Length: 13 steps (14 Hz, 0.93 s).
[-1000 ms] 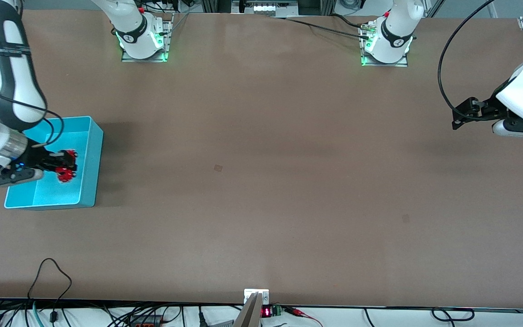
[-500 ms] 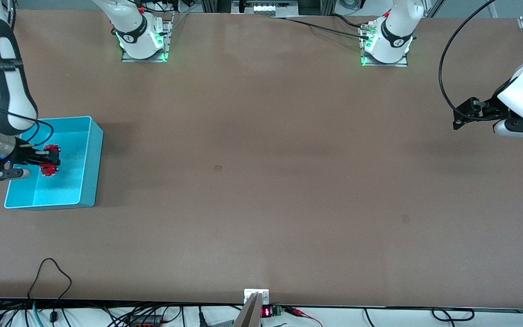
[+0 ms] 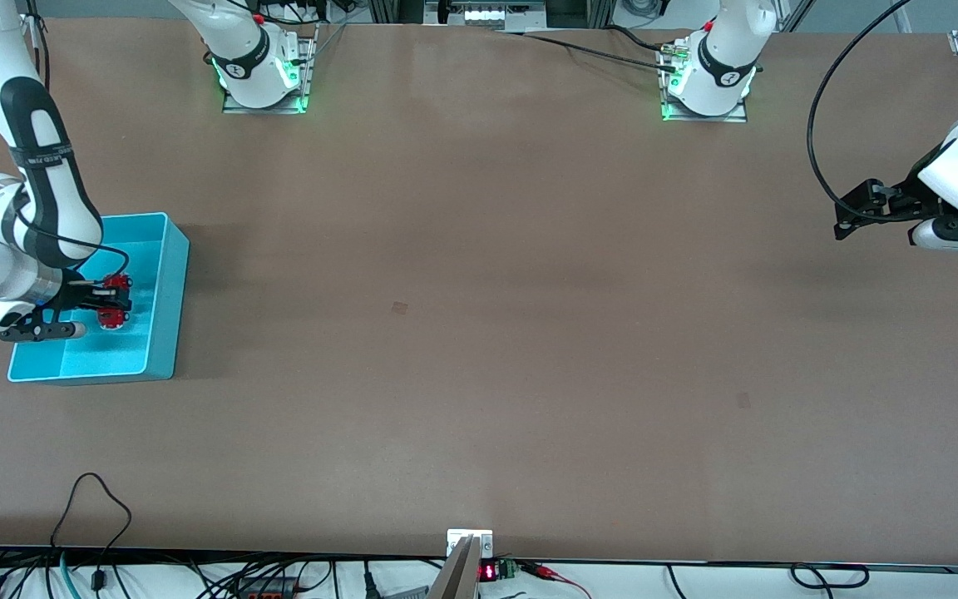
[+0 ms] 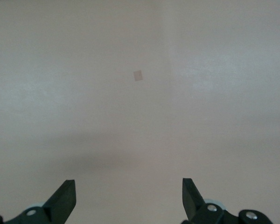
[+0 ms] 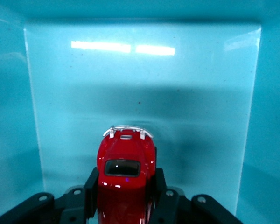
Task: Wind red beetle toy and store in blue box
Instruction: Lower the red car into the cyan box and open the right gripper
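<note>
My right gripper (image 3: 110, 299) is shut on the red beetle toy (image 3: 116, 300) and holds it inside the blue box (image 3: 165, 249), low over the box floor. In the right wrist view the toy (image 5: 126, 168) sits between the two black fingers (image 5: 90, 186), with the box's cyan floor and walls (image 5: 140, 70) all around it. My left gripper (image 3: 849, 218) is open and empty, up over the bare table at the left arm's end; its wrist view shows only its two fingertips (image 4: 65, 198) over brown table.
The blue box stands at the right arm's end of the brown table (image 3: 479, 333). Cables (image 3: 92, 499) lie along the table edge nearest the front camera. A small pale mark (image 4: 138, 75) shows on the table.
My right gripper with the toy first drew back toward the box wall at the right arm's end, then moved slightly back toward the box's middle. The left arm shifted only slightly.
</note>
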Tool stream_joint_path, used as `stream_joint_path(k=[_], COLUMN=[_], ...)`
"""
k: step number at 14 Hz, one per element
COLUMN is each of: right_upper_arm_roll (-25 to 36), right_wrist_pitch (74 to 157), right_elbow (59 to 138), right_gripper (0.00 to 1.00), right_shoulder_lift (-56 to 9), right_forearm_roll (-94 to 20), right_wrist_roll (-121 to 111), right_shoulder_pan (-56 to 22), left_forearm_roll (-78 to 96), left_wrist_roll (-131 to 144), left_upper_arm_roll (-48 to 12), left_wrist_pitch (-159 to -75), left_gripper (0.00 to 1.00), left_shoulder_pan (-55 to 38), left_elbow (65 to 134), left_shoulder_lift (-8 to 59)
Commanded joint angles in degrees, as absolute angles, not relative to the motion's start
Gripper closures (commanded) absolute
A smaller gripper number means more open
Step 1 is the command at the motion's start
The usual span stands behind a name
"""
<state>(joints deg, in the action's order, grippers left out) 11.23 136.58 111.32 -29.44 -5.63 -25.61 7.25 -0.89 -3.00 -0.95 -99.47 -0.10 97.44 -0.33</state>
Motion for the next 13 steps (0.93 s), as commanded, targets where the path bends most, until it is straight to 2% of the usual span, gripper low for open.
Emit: stream_joint_path(k=[1, 2, 3, 4, 5, 8, 13], right_upper_arm_roll=[10.9, 10.9, 10.9, 10.9, 10.9, 10.99, 10.72], right_wrist_pitch=[139.82, 140.01, 140.01, 139.66, 139.4, 132.57, 111.93], right_elbow=[111.27, 111.27, 111.27, 111.27, 111.27, 109.61, 98.37], right_gripper=[0.9, 0.84, 0.51, 0.04, 0.0, 0.0, 0.0], right_shoulder_lift=[-31.02, -31.2, -31.29, -31.2, -30.85, -27.17, -19.88], right_forearm_roll=[-5.62, -5.71, -6.06, -6.41, -6.42, -6.42, -6.5], right_wrist_roll=[-24.7, -24.7, -24.7, -24.7, -24.87, -25.14, -22.17], right_shoulder_pan=[7.47, 7.47, 7.47, 7.47, 7.47, 7.47, 6.86], left_forearm_roll=[-1.76, -1.84, -1.85, -1.85, -1.85, -1.76, -1.58], left_wrist_roll=[-3.08, -3.16, -3.16, -3.08, -3.08, -3.08, -3.08], left_upper_arm_roll=[-0.62, -0.53, -0.53, -0.53, -0.61, -0.7, -0.62], left_wrist_pitch=[-100.28, -102.02, -102.65, -102.74, -102.74, -102.74, -102.83], left_gripper=[0.0, 0.0, 0.0, 0.0, 0.0, 0.0, 0.0], left_shoulder_pan=[0.26, 0.35, 0.7, 0.79, 0.7, 0.79, 0.88], left_elbow=[95.98, 96.06, 95.98, 95.98, 95.89, 95.89, 95.89], left_shoulder_lift=[0.53, 0.96, 1.05, 1.23, 1.4, 1.41, 1.49])
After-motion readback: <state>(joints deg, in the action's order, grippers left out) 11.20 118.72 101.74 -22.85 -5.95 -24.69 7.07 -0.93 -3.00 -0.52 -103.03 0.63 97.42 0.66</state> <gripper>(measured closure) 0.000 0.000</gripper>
